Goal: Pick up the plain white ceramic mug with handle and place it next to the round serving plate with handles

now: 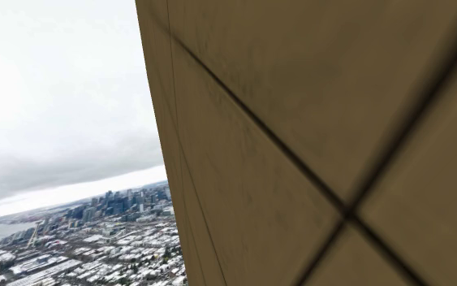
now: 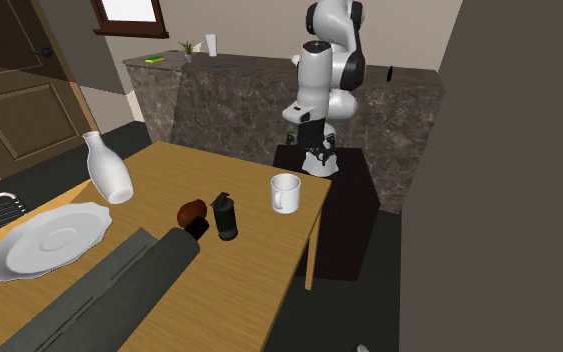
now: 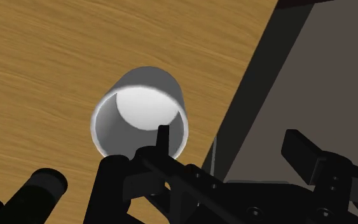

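A white mug (image 2: pixel 285 193) stands upright on the wooden table (image 2: pixel 259 270), near the table edge closest to the arm's stand. In the wrist view the mug (image 3: pixel 139 114) shows from above, its inside bare, just ahead of one fingertip. My black gripper (image 2: pixel 321 160) hangs low over the dark stand, behind the mug and apart from it. The gripper (image 3: pixel 231 149) is open, its fingers wide apart with nothing between them. A round white plate (image 2: pixel 49 238) lies at the table's far end, toward the second exterior view's left.
Between mug and plate stand a dark bottle (image 2: pixel 225 216) and a brown object (image 2: pixel 191 212). A white jug (image 2: pixel 107 168) is beyond the plate, and a long dark grey roll (image 2: pixel 119 290) lies across the table. The shoulder view shows a tan wall (image 1: pixel 316 138) and a city skyline (image 1: pixel 80 244).
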Robot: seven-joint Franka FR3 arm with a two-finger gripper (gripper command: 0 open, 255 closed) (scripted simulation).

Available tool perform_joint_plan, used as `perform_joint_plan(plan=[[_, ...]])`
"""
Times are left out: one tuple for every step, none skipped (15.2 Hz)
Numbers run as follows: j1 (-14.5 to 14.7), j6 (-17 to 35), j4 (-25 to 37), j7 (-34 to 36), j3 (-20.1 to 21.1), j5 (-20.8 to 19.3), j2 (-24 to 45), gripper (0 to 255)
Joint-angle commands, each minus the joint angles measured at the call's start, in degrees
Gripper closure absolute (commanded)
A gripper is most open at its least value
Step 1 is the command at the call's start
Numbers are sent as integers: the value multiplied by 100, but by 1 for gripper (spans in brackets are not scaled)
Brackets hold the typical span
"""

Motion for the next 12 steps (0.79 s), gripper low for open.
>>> perform_joint_plan(plan=[[-39, 336, 17, -147, -109, -30, 384, 0], [-56, 492, 40, -217, -159, -36, 583, 0], [-73, 645, 71, -289, -208, -38, 785, 0], [-78, 680, 80, -306, -218, -37, 833, 0], [-77, 765, 34, -309, -221, -34, 874, 0], [-77, 851, -10, -312, -225, -31, 915, 0], [-76, 937, -52, -315, -229, -28, 959, 0], [-75, 1023, -94, -319, -233, -25, 1003, 0], [-74, 1109, -134, -323, -237, -21, 1050, 0], [-73, 1196, -173, -327, -241, -16, 1098, 0], [-71, 1334, -232, -334, -247, -9, 1177, 0], [-71, 1333, -234, -334, -247, -9, 1175, 0]])
